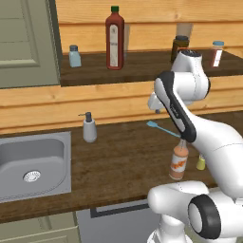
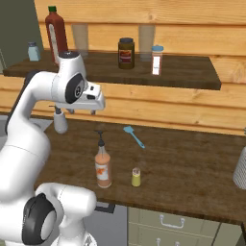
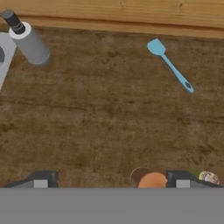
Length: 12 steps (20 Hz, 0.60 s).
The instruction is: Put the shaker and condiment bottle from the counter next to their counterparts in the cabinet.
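The peach-orange condiment bottle [image 2: 103,169] [image 1: 179,163] stands near the counter's front edge. The tiny yellow-green shaker [image 2: 136,177] [image 1: 201,163] is just to its right. My gripper [image 2: 76,111] [image 3: 111,180] hangs open well above the counter, pointing down, with nothing between its fingers. In the hand view the bottle's top [image 3: 151,178] shows beside the right fingertip [image 3: 181,179], and the shaker's cap [image 3: 209,177] lies further right. On the cabinet shelf [image 1: 142,69] stand the pale blue shaker [image 1: 74,56] [image 2: 33,51] and the tall dark red bottle [image 1: 114,38] [image 2: 56,31].
A grey soap pump [image 1: 88,127] [image 3: 26,39] stands beside the sink [image 1: 14,190]. A blue spatula [image 2: 134,136] [image 3: 170,65] lies near the back wall. The shelf also holds a dark jar [image 2: 126,53] and a white blue-capped shaker [image 2: 156,60]. The cabinet door [image 1: 23,42] stands at left.
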Tool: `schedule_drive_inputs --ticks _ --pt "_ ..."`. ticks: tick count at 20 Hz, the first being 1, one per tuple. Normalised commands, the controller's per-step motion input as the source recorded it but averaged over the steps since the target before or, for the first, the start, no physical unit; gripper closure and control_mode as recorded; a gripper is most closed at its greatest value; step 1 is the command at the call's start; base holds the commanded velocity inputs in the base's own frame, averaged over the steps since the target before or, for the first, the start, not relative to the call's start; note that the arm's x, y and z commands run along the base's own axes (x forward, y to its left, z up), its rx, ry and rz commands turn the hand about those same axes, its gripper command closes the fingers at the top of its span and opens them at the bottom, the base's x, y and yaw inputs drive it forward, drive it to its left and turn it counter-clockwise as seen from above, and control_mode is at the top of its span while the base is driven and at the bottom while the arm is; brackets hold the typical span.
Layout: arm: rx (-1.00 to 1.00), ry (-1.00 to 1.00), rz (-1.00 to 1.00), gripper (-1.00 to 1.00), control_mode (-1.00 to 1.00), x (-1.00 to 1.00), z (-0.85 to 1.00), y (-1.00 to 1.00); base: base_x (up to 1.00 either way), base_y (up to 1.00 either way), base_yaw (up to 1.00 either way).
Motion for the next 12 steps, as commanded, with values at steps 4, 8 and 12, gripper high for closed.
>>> schedule_drive_inputs --ticks 4,8,12 --pt "0.09 -0.03 0.05 -1.0 -1.0 -0.19 0.0 -0.19 0.0 0.0 0.0" --pt "0.12 0.0 0.11 -1.0 -1.0 -0.09 0.0 -0.21 0.0 0.0 0.0" --pt "0.09 -0.05 0.14 -1.0 -1.0 -0.17 0.0 -0.17 0.0 0.0 0.0"
